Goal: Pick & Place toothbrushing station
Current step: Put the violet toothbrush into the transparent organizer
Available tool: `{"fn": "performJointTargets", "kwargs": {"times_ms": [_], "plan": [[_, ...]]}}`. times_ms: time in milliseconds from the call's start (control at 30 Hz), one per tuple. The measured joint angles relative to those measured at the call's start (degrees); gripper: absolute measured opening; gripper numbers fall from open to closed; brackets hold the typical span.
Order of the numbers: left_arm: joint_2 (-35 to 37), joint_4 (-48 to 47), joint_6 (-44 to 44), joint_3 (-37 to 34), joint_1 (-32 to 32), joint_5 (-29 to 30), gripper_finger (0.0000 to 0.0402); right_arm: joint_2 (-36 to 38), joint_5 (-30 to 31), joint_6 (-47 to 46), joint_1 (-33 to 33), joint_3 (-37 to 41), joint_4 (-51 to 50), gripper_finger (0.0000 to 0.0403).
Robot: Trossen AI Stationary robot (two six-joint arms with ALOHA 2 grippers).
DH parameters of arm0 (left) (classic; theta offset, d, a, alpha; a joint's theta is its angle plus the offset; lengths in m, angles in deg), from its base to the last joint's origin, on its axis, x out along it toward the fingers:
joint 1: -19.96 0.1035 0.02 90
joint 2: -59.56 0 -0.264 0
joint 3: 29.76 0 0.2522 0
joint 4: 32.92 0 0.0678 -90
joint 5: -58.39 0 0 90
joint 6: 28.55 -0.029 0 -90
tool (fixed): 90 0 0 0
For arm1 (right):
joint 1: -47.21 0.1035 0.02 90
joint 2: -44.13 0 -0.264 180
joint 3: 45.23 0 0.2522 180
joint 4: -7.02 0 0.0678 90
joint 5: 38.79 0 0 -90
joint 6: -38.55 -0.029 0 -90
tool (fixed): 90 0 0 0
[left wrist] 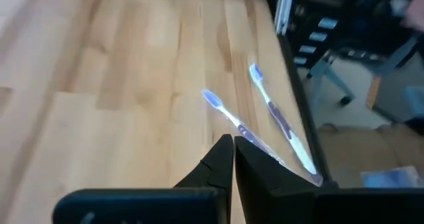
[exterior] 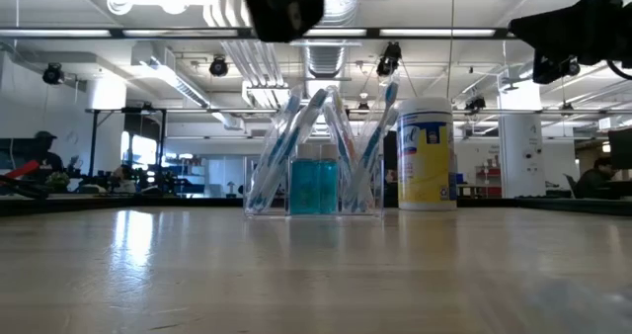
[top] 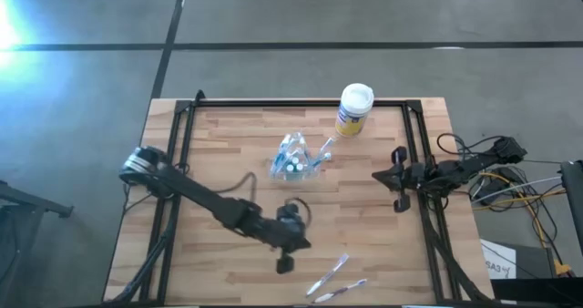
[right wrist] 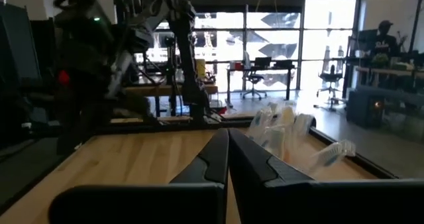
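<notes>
1. Nearest the front edge of the table [top: 228, 262], two loose toothbrushes [top: 330, 274] lay flat and roughly side by side, just right of the middle. Lying flat like that, they probably called for a low pinch from above.
2. Just behind them the left gripper [top: 285, 263] hung over the boards with its jaws pressed nearly together and nothing between them. In its wrist view the dark tips [left wrist: 232, 159] pointed at the two brushes, so it seemed lined up on them rather than on the holder.
3. Further back, near the table's middle, stood the toothbrushing station [top: 296, 158], a clear plastic holder. Several brushes leaned outward in it around two small bottles of blue-green liquid at its centre. It stood upright and free, with neither gripper touching it. I judged it the place where loose brushes belonged.
4. Just beyond the holder and to its right stood a yellow canister [top: 353, 110] with a white lid, apart from the task.
5. At the right rail the right gripper [top: 397, 178] waited off the work area, jaws shut and empty, likely parked to leave the left arm room.
</notes>
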State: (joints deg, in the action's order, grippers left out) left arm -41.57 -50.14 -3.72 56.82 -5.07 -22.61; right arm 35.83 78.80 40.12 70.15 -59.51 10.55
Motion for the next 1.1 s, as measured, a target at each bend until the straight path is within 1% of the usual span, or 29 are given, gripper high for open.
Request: {"fn": "performJointTargets", "kwargs": {"times_ms": [133, 233, 333, 433, 533, 667, 800, 900, 1000, 1100], "plan": [[-8.3, -9.1, 0.9, 10.4, -0.7, -0.4, 0.0024, 0.1, 0.0, -2.5, 0.0, 0.0, -2.7, 0.0008], [-14.4, -14.7, 1.9, 18.2, -1.1, -0.5, 0.0045, 0.1, 0.0, -4.8, 0.0, 0.0, -4.3, 0.0008], [-20.0, -16.0, 2.6, 25.5, -1.1, -0.6, 0.008, 0.1, 0.0, -6.4, 0.0, 0.0, -6.1, 0.0008], [-25.3, -16.5, 5.1, 32.6, -1.1, -0.6, 0.0121, 0.1, -0.3, -6.6, 0.0, 0.0, -7.1, 0.0008], [-30.4, -20.9, 7.3, 39.8, -0.8, -1.0, 0.0159, 0.1, -0.4, -8.4, 0.0, 0.0, -7.8, 0.0008], [-36.6, -25.7, 11.4, 48.3, -0.6, -0.5, 0.0194, 0.0, -0.7, -11.3, 0.0, 0.0, -9.7, 0.0008], [-42.1, -27.7, 13.8, 54.9, -0.6, -1.0, 0.0206, 0.0, -0.9, -12.1, 0.0, 0.0, -11.1, 0.0008], [-44.8, -32.8, 15.5, 58.5, -0.6, -0.9, 0.0206, 0.0, -1.0, -12.4, 0.0, 0.0, -11.1, 0.0008], [-46.0, -37.4, 16.0, 60.3, -0.6, 1.1, 0.0206, 0.0, -1.0, -12.4, 0.0, 0.0, -11.1, 0.0008], [-46.1, -39.4, 15.6, 59.7, -0.7, 3.8, 0.0206, 0.0, -1.0, -12.0, 0.0, 0.0, -11.0, 0.0008]]}}
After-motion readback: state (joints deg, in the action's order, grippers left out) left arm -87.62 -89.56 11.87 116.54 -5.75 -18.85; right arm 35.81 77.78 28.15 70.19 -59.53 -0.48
